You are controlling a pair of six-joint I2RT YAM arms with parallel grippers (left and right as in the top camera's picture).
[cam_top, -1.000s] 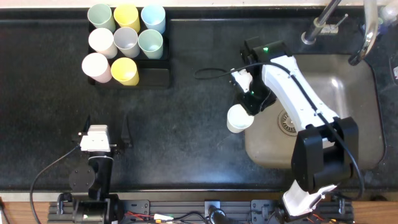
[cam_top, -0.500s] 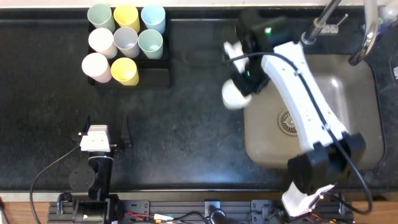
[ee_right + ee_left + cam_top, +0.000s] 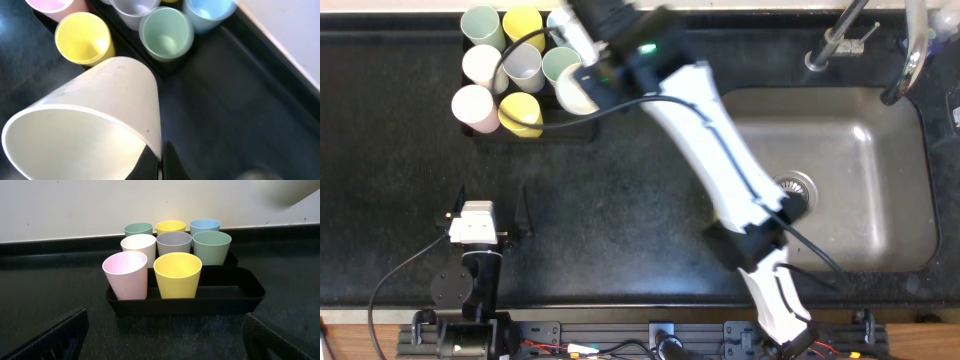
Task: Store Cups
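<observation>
A black tray (image 3: 582,127) at the counter's back left holds several upright cups, among them a pink cup (image 3: 473,108), a yellow cup (image 3: 520,114) and a green cup (image 3: 557,66). The tray's front right slot (image 3: 225,287) is bare. My right gripper (image 3: 588,78) reaches across to the tray and is shut on a white cup (image 3: 574,93), held tilted above the tray's right side. In the right wrist view that white cup (image 3: 100,120) hangs over the yellow cup (image 3: 82,37) and green cup (image 3: 166,31). My left gripper (image 3: 475,222) rests open near the front left, facing the tray (image 3: 185,302).
A steel sink (image 3: 820,105) takes up the right side, with a faucet (image 3: 835,40) behind it. A pale wall (image 3: 75,205) runs directly behind the tray. Dark counter (image 3: 620,220) lies between the tray and the sink.
My right arm has swung left from the sink's edge across the counter to the tray, carrying the white cup. The left arm has not moved.
</observation>
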